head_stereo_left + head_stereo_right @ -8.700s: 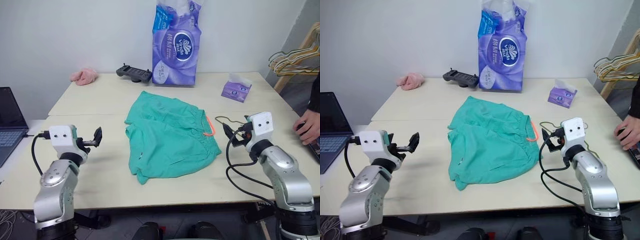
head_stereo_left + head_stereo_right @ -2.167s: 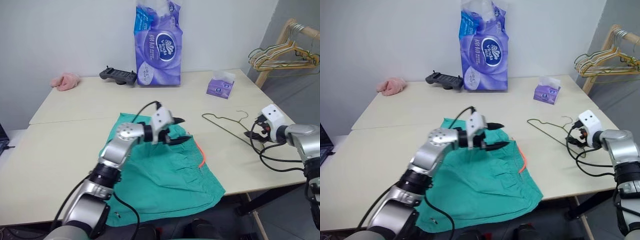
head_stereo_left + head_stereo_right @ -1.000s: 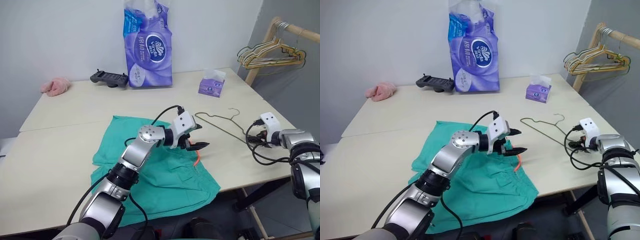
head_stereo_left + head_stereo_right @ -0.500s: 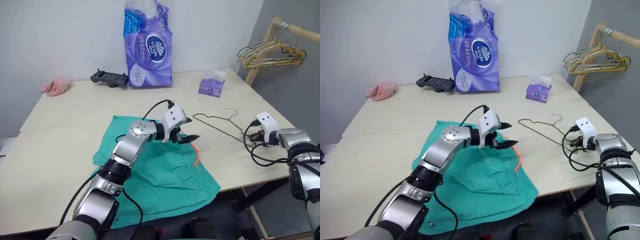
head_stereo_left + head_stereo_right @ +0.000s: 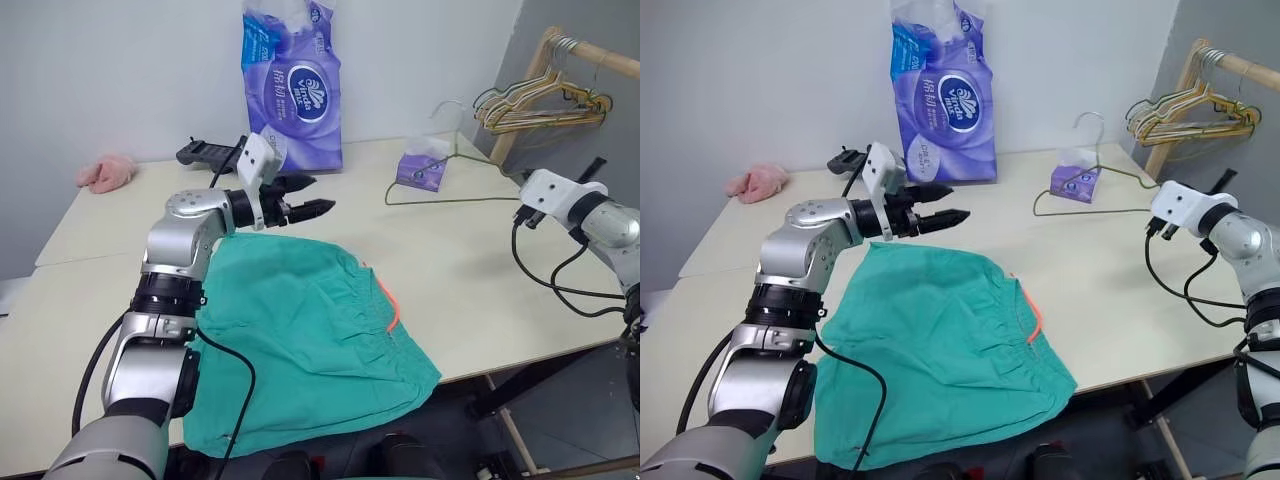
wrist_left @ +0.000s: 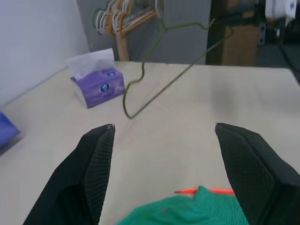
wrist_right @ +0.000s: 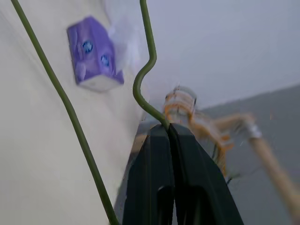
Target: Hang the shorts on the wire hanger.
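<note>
The teal-green shorts lie flat on the table, their orange drawstring at the right edge. My left gripper hovers open and holds nothing, above the far edge of the shorts; its fingers frame the tabletop. The wire hanger hangs in the air over the table's right side, hook uppermost, and also shows ahead of the left gripper. My right gripper is shut on the hanger's right end, the wire pinched between its fingertips.
A tall purple tissue pack and a black controller stand at the table's back. A small purple tissue box sits behind the hanger, a pink cloth at far left. A wooden rack with pale hangers stands right.
My right gripper has lifted the wire hanger off the table and rolled it upright. My left gripper has risen and swung left, away from the drawstring.
</note>
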